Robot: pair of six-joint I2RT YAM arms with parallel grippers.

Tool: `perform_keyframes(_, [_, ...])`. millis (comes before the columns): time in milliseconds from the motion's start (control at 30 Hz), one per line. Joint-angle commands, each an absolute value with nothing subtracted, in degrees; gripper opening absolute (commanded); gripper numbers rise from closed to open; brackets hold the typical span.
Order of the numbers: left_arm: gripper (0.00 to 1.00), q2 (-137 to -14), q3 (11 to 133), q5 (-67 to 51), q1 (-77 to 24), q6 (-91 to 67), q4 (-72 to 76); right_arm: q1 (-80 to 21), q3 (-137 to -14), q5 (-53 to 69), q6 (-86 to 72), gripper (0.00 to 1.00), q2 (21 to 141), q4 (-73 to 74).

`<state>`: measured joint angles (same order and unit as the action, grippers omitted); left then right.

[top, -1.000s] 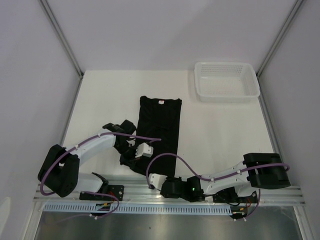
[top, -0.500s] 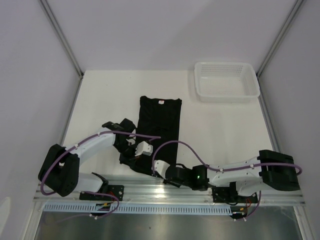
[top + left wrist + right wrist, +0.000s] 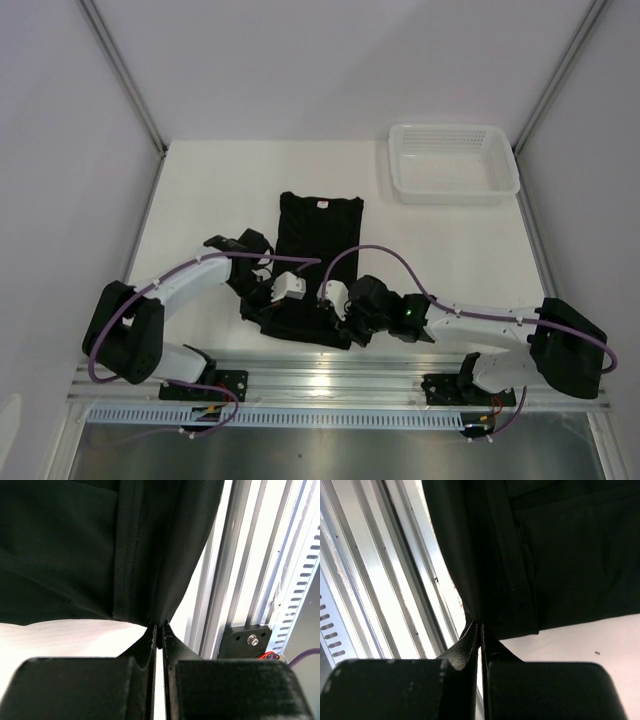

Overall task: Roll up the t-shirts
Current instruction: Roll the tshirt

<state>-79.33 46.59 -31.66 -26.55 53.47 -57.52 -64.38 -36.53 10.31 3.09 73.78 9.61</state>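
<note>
The left tool [image 3: 159,630] has its two black fingers pressed together on a thin edge of the black short-sleeved fabric t-shirt [image 3: 75,545], and the stitched hem runs away from the tips (only a sliver of gap shows between the pads). The right tool [image 3: 480,628] is pinched the same way on a fold of hem.

Each wrist view shows its grip plainly. The ribbed aluminium rail [image 3: 250,560] runs just beside the cloth, and the pale surface [image 3: 65,635] shows past it. The overhead view cannot show the fingertips, which are lost against the dark cloth.

What the overhead view gives instead is the layout. Both tools sit at the near end of the t-shirt, the left one on its left corner and the right one on its right. The garment lies lengthwise in the middle of the surface, with its small light label [image 3: 323,204] at the far, neck end. The white plastic mesh basket [image 3: 455,190] stands well apart at the far right corner.

A second ago the right arm lay low along the rail with its tool off the cloth. It has since swung in and taken hold of the hem. The left tool has stayed clamped, and the near end of the t-shirt now looks bunched and wider.
</note>
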Motion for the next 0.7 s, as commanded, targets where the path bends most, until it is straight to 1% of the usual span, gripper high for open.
perform_keyframes(0, [0.03,-81.47,49.57,-32.08,-25.75,51.95,-56.78,-62.06,-40.07,16.26,5.18,0.0,75.93,10.02])
perform_keyframes(67, [0.01,-83.13,50.62,-32.17,-25.58,51.85,-57.3,-60.82,-41.74,17.14,5.54,0.0,78.13,10.37])
perform_keyframes(267, [0.01,-85.52,51.59,-29.18,-25.31,51.68,-56.87,-58.37,-45.0,16.88,6.86,0.0,82.61,13.27])
perform_keyframes(467, [0.01,-87.71,53.17,-28.48,-24.43,50.45,-56.25,-55.73,-44.38,17.05,6.07,0.0,83.23,12.13])
perform_keyframes(667, [0.01,-90.09,53.0,-27.16,-23.99,49.31,-56.16,-55.37,-45.09,16.0,5.36,0.0,85.16,12.13])
